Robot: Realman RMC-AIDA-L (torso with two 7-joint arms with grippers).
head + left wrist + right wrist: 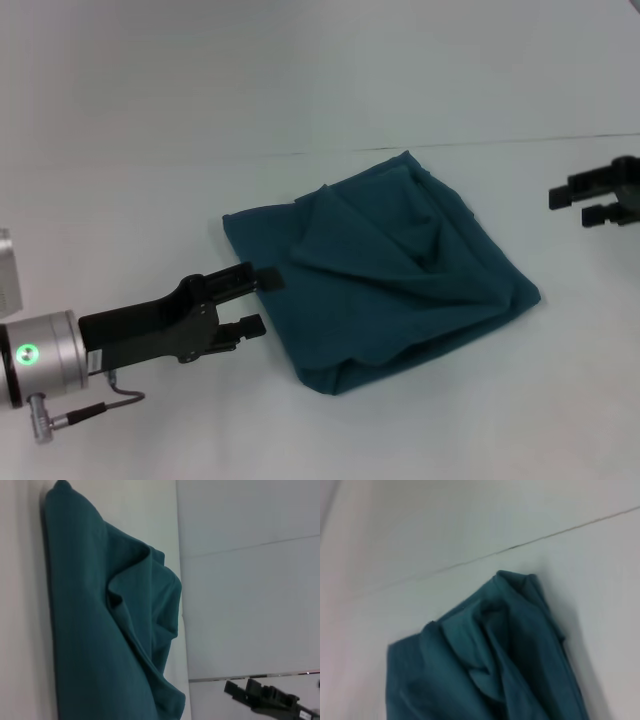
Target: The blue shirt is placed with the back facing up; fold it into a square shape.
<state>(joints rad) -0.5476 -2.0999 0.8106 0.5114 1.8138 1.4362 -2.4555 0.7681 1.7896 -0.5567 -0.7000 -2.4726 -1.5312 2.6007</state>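
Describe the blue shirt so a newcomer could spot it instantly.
On the white table, look between the left gripper and the right gripper. The blue shirt lies there as a rumpled, roughly square folded bundle. It is the only cloth and the only dark teal thing on the pale surface.

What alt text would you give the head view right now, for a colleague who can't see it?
A blue shirt, folded into a rough, wrinkled square, lies on a pale table. The left gripper sits open at the shirt's left edge, holding nothing, while the right gripper hovers open, off to the right and clear of the fabric.
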